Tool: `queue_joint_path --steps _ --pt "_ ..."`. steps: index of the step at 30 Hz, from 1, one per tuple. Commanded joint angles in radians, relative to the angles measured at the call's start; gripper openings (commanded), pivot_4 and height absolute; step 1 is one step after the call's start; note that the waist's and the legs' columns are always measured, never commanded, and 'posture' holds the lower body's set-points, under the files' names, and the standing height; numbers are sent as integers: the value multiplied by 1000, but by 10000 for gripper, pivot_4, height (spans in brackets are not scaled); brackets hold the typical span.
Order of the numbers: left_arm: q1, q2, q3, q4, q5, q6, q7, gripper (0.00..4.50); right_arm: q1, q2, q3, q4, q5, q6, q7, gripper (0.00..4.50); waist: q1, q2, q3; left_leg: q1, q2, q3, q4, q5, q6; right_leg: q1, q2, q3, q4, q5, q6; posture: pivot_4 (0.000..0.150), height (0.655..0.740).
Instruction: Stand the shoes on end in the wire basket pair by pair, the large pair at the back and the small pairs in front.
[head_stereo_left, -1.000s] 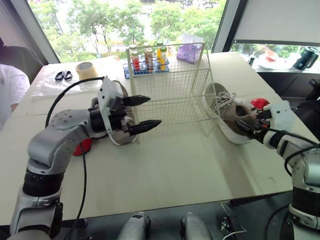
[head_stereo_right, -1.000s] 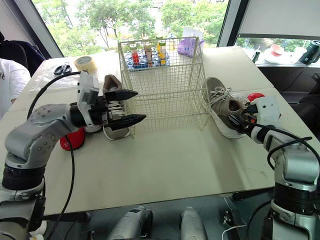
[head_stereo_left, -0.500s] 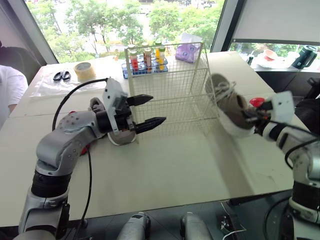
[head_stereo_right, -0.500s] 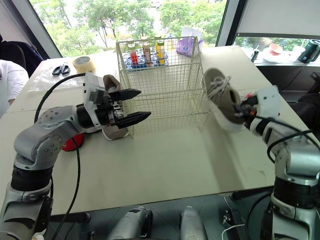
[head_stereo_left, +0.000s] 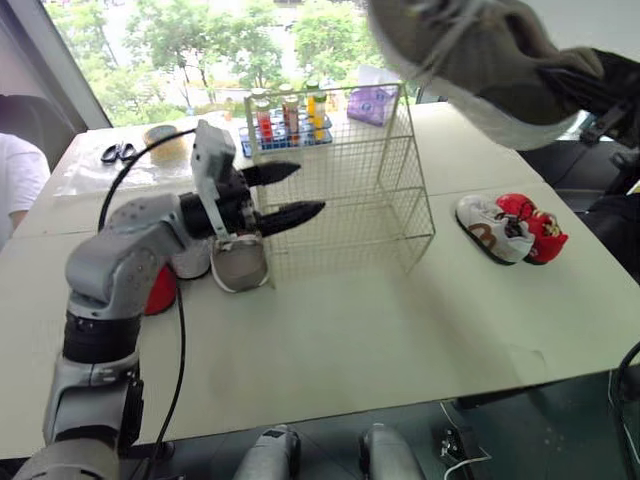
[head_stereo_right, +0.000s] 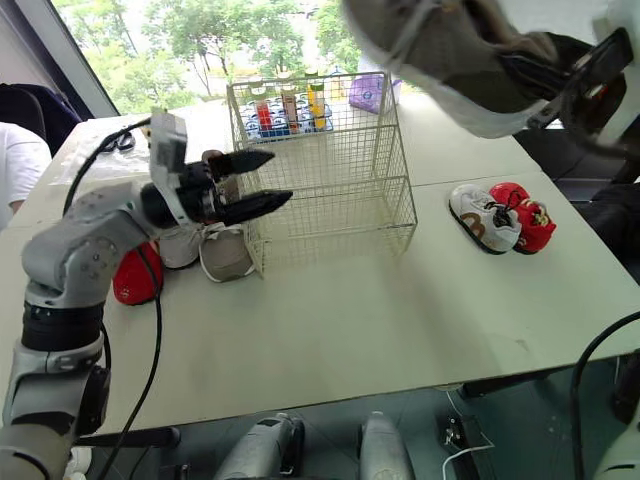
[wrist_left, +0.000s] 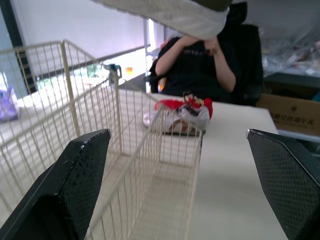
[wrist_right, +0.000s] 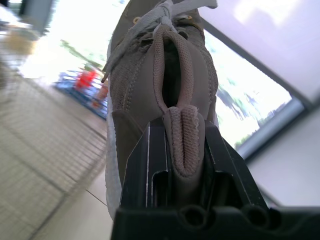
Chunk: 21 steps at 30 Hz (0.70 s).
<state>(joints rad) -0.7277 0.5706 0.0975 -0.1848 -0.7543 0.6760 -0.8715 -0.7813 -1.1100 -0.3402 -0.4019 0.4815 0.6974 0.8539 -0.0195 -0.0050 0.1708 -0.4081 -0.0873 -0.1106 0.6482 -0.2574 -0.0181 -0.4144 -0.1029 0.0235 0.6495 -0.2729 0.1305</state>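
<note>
The large grey-brown shoe is held high in the air, above and to the right of the wire basket, with its toe pointing toward the robot's left. Its heel rim is pinched between the two fingers of the right hand, and the right arm reaches upward. The left arm is bent at the elbow. The left hand is held level at the basket's front left corner, with its fingers spread and nothing between them. Below it, the second large shoe lies on the counter, just beside the basket. On the basket's right, well apart, a small white shoe and a small red shoe lie side by side.
</note>
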Motion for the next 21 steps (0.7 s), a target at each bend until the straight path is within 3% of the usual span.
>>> queue_joint_path --steps 1,12,21 --pt "-29 18 47 32 -23 1 -15 45000 -21 -29 32 5 -23 -184 101 1747 -1 0 0 0 0 0 0 0 0 1 0 0 0 0 0 1500 7400" --pt "-21 120 103 113 -7 -4 -38 45000 15 0 127 72 -175 -606 187 1747 6 -1 0 0 0 0 1 3 -5 -1 -1 0 0 0 0 1500 7400" --pt "-43 131 121 166 7 -18 -46 45000 20 34 177 100 -237 -803 203 1747 6 -1 0 0 0 0 1 3 -6 -1 -1 1 1 0 0 1500 7400"
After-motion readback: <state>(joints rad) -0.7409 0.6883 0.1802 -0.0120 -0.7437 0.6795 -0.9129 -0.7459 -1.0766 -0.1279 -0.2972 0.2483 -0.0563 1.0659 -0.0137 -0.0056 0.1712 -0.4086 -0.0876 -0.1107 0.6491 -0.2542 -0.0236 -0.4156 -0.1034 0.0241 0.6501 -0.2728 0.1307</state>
